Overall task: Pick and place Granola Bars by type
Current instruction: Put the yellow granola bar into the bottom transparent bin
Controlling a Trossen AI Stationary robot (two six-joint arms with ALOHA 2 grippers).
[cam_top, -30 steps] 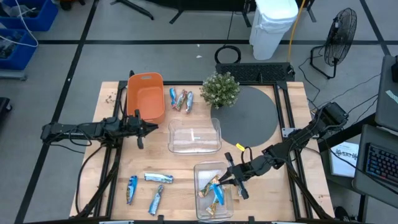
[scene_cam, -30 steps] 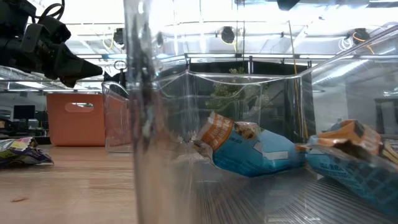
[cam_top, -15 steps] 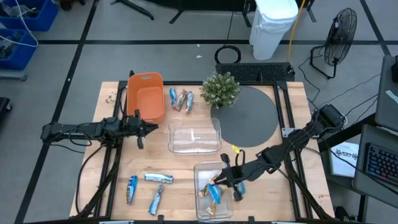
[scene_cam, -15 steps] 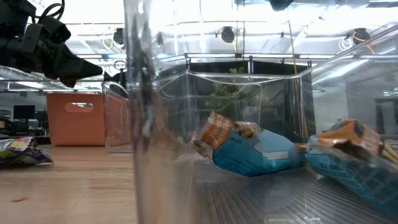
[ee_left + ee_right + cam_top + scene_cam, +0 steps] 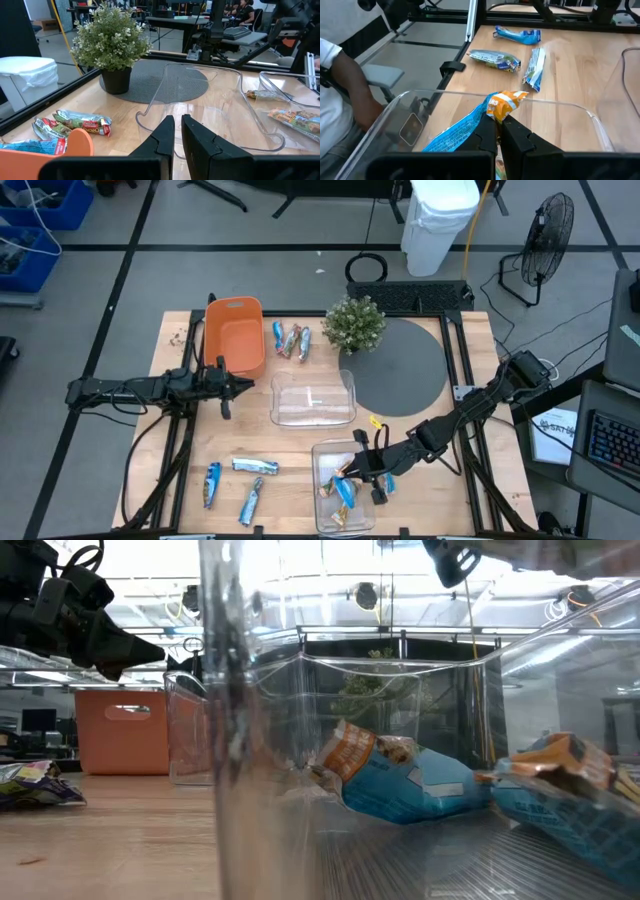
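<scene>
My right gripper hovers over the near clear bin, shut on a blue granola bar with an orange end. That bin has several blue-and-orange bars lying on its floor. Three bars lie on the table beside the orange bin at the far side. Three more lie near the front left. A second clear bin stands mid-table. My left gripper waits at the left, shut and holding nothing, between the orange bin and the middle clear bin. My right gripper pinches the blue bar between its two fingers just behind the orange end. The fingers come slanting down from the table's right. The bar is lifted clear above the near clear bin, and its blue length trails off to one side of the fingers.
A potted plant stands at the far edge of a round grey mat on the far right. In the right wrist view a person's arm in a white sleeve shows beyond the table's near edge.
My right gripper has moved toward the table's left edge and slightly down with the blue bar, tipping its fingers lower. It now stands farther in over the near clear bin and shows at the top of the low view.
</scene>
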